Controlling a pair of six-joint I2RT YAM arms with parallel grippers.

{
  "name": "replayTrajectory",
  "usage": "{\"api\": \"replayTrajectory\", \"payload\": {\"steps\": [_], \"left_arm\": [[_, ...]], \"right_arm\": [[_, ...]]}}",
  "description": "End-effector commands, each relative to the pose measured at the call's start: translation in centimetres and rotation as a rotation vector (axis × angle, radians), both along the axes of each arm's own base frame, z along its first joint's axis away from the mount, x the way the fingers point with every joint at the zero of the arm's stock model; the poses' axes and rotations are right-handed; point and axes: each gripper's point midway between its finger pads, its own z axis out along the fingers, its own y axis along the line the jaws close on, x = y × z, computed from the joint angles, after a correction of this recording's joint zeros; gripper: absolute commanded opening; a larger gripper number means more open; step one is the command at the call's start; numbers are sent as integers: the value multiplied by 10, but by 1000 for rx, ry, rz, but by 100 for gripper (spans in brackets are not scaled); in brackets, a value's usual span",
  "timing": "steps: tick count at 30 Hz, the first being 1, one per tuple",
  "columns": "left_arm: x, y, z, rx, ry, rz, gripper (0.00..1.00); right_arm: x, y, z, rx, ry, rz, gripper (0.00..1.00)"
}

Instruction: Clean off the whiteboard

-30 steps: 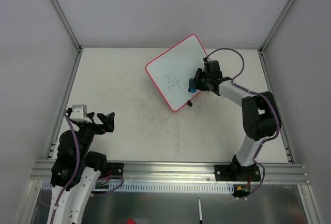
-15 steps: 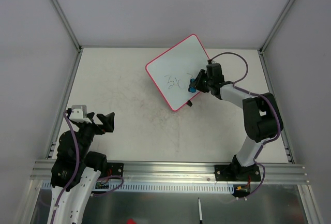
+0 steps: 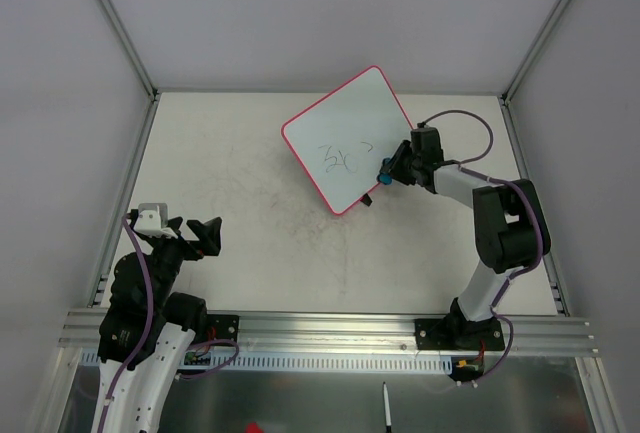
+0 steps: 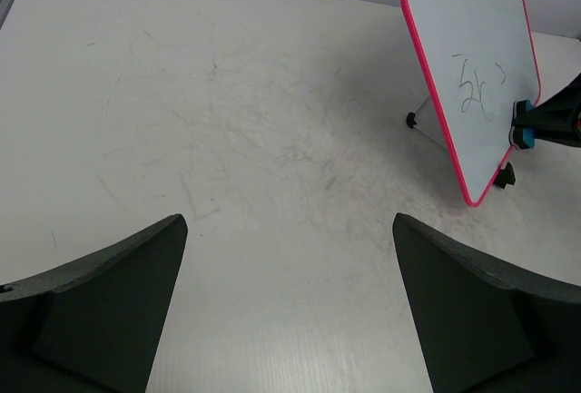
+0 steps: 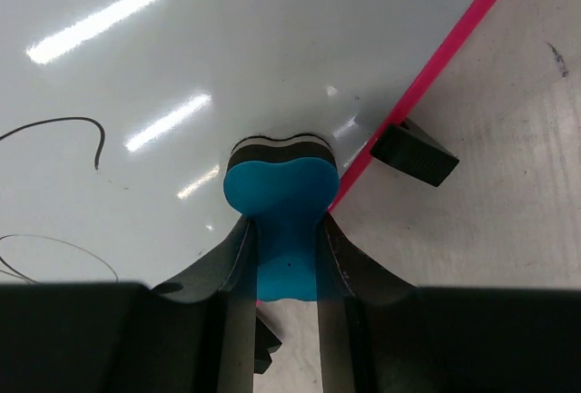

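The whiteboard (image 3: 340, 133) sits on the far half of the table (image 3: 240, 203), right of centre and turned cornerwise, its pink rim (image 3: 308, 169) running all round. From the left wrist view it seems to stand tilted on small black feet (image 4: 505, 175) rather than lying flat, though the angle is hard to judge. Black scribbles (image 3: 343, 160) mark its near part.

The right gripper (image 3: 390, 171) reaches to the board's right edge, its jaws narrow and clamped on a blue eraser (image 3: 384, 169). In the right wrist view the fingers (image 5: 238, 257) pinch the eraser's (image 5: 281, 189) waist, and its dark felt end presses against the white surface (image 5: 182, 48) just beside the rim, near a black clip (image 5: 413, 152). The scribbles (image 5: 54, 130) lie to the eraser's left, apart from it.

The left gripper (image 3: 190, 233) hangs over the near left of the table, well apart from the board, its jaws spread wide and holding nothing.
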Motion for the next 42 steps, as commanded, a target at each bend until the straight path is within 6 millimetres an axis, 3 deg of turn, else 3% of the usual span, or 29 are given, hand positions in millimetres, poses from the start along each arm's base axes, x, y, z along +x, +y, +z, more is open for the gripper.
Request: {"api": "replayTrajectory", "payload": {"steps": [1, 7, 13, 19, 23, 26, 31, 38, 42], "left_arm": [[-1, -3, 6, 13, -31, -25, 99], [0, -3, 5, 15, -28, -26, 99], [-1, -4, 6, 14, -31, -28, 99], [-1, -3, 6, 14, -31, -25, 99], [0, -3, 6, 13, -29, -26, 99], [0, -4, 6, 14, -29, -28, 99], [0, -4, 5, 15, -29, -28, 99], [0, -4, 5, 15, -29, -28, 99], [-1, -3, 5, 14, -31, -26, 99]], "right_arm": [[-20, -14, -33, -82, 114, -23, 0], [2, -1, 4, -72, 13, 47, 0], [8, 19, 35, -83, -38, 106, 1], [13, 67, 62, -62, -116, 235, 1], [7, 108, 81, -57, -176, 364, 0], [3, 123, 87, -72, -206, 417, 1], [6, 118, 77, -97, -177, 389, 1], [26, 68, 51, -65, -66, 185, 0], [33, 30, 33, -12, 11, 50, 0]]}}
